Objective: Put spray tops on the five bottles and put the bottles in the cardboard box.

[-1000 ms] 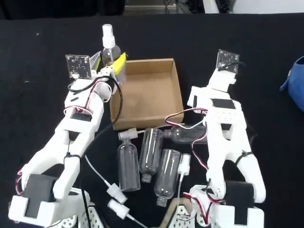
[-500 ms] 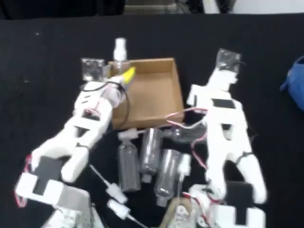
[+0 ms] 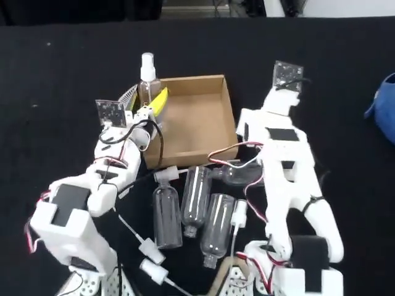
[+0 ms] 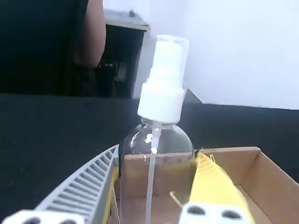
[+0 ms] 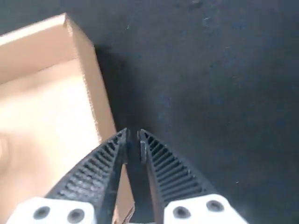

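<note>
Two loose spray tops (image 3: 152,250) lie nearest on the black surface (image 3: 345,185). Just beyond them, four uncapped bottles (image 3: 196,198) lie bunched between the arms. Past these sits the cardboard box (image 3: 203,123). The right jaws are clenched on nothing beside its right wall. The left jaws grasp a capped bottle (image 4: 156,154), upright at the box's far left corner.

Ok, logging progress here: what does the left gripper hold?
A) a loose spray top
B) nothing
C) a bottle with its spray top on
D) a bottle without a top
C: the left gripper is shut on an upright clear bottle with a white spray top fitted on its neck.
</note>
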`<action>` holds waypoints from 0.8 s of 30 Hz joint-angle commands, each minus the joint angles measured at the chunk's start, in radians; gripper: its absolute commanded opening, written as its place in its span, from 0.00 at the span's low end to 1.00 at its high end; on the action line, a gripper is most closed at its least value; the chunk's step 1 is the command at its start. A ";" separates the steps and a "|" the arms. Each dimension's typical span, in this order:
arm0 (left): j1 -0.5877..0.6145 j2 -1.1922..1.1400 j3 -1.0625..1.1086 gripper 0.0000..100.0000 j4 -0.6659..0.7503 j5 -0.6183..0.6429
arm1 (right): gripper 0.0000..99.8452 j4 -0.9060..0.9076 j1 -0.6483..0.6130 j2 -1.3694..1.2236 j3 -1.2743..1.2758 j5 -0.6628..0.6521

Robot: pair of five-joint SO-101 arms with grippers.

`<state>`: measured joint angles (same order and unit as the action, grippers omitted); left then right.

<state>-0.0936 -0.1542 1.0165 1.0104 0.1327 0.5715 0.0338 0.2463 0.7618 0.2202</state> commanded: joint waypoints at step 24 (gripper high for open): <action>0.061 -0.061 0.180 0.03 0.382 0.008 | 0.01 0.018 -0.196 0.041 0.053 0.009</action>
<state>-0.0368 -0.2217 1.2068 1.3633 0.1327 0.5715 -0.1442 0.2463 0.8339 0.2202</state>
